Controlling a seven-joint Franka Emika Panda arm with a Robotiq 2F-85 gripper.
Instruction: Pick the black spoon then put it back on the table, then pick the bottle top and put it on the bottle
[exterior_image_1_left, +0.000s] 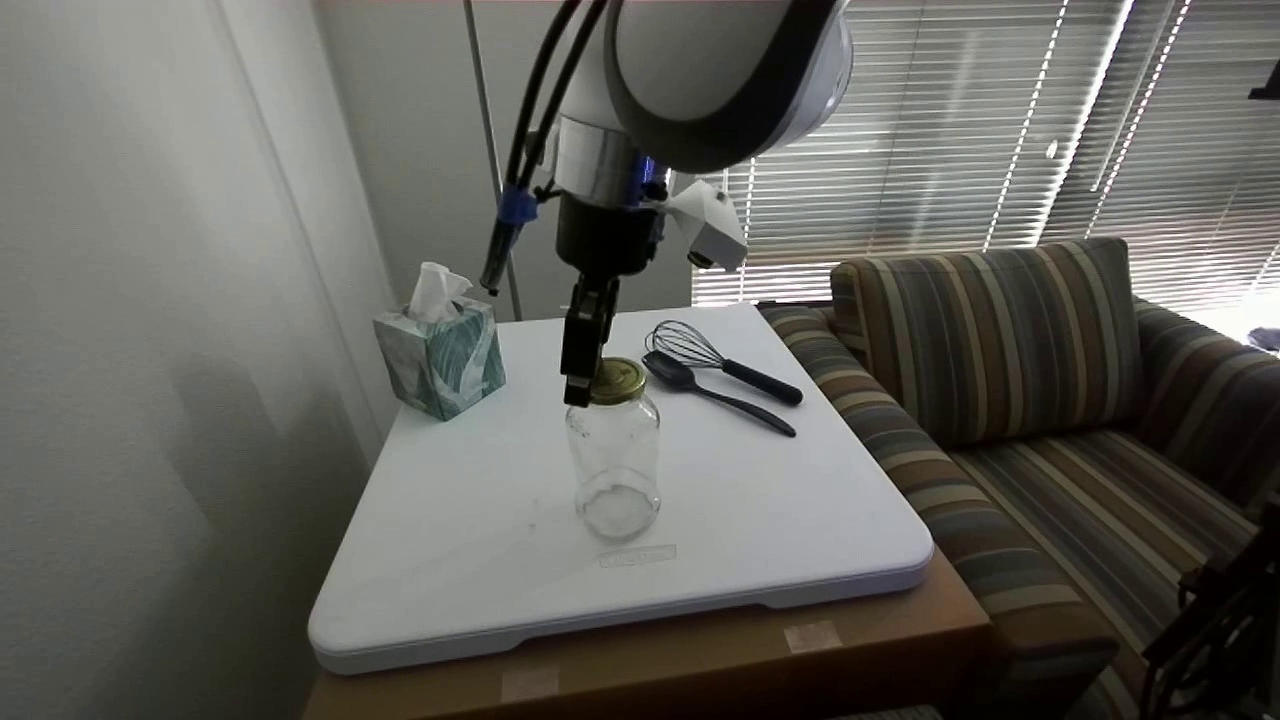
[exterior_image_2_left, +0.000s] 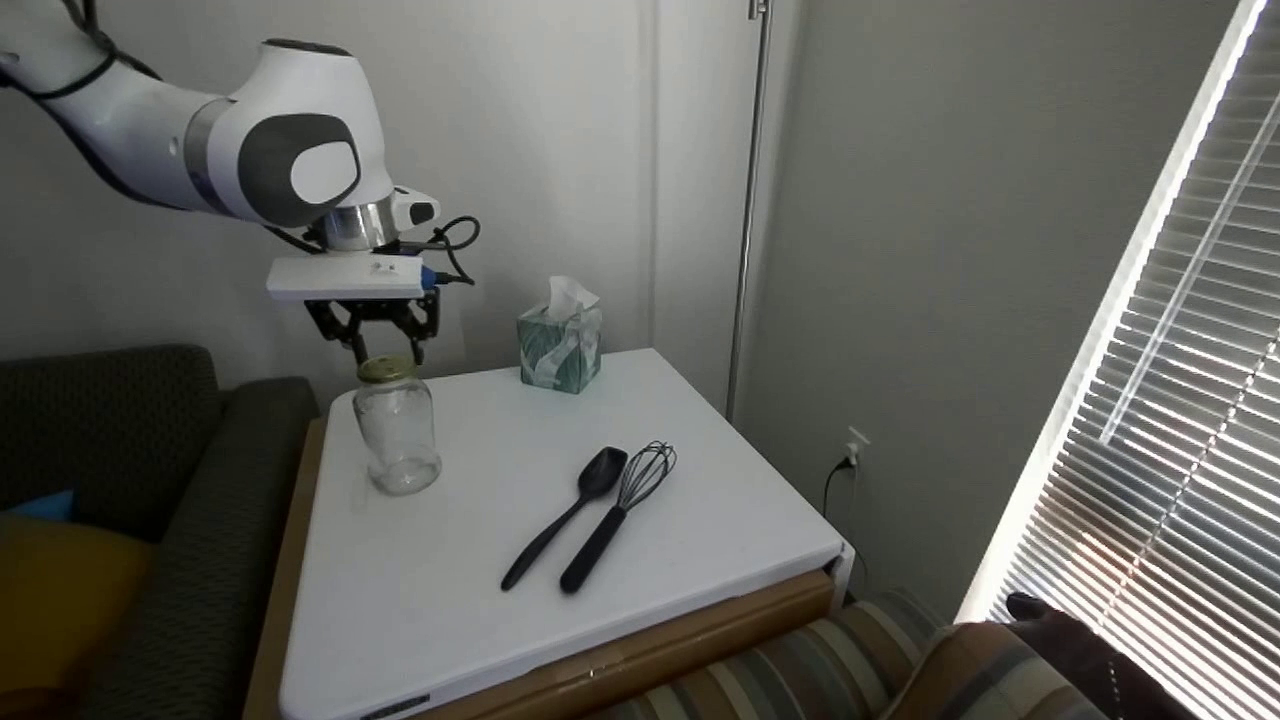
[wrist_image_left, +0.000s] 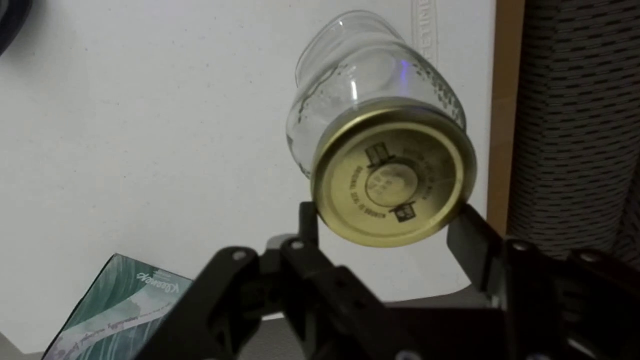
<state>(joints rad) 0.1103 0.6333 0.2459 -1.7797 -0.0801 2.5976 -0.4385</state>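
Lid (wrist_image_left: 392, 175) sits on the mouth of the glass jar (exterior_image_1_left: 617, 450), gold face up; jar upright on the white table (exterior_image_1_left: 470, 530), about midway along the lettered edge and just in from it. Gripper (wrist_image_left: 388, 220) right at the lid, fingers spread to about lid width, one each side of the rim; can't tell if they grip it or only straddle it. Arm (exterior_image_2_left: 310, 150) takes up the space above. In an exterior view a black finger (exterior_image_1_left: 582, 350) covers part of the rim. Spoon (exterior_image_2_left: 592, 484) lies flat, handle end toward the striped chair edge; whisk (exterior_image_2_left: 604, 534) just beside it, on the side away from the jar. Can't tell if the two touch. Both well apart from the jar. Tissue box (exterior_image_1_left: 442, 358), white tissue sticking up, stands by the opposite edge, along the wall (exterior_image_1_left: 250, 300). Striped chair (exterior_image_1_left: 985, 350) right beside its edge; window blinds (exterior_image_2_left: 1190, 400) past it. Dark couch (exterior_image_2_left: 235, 480) with yellow cushion (exterior_image_2_left: 75, 600) beyond the lettered edge. Brown base (exterior_image_1_left: 890, 620) shows under the top.
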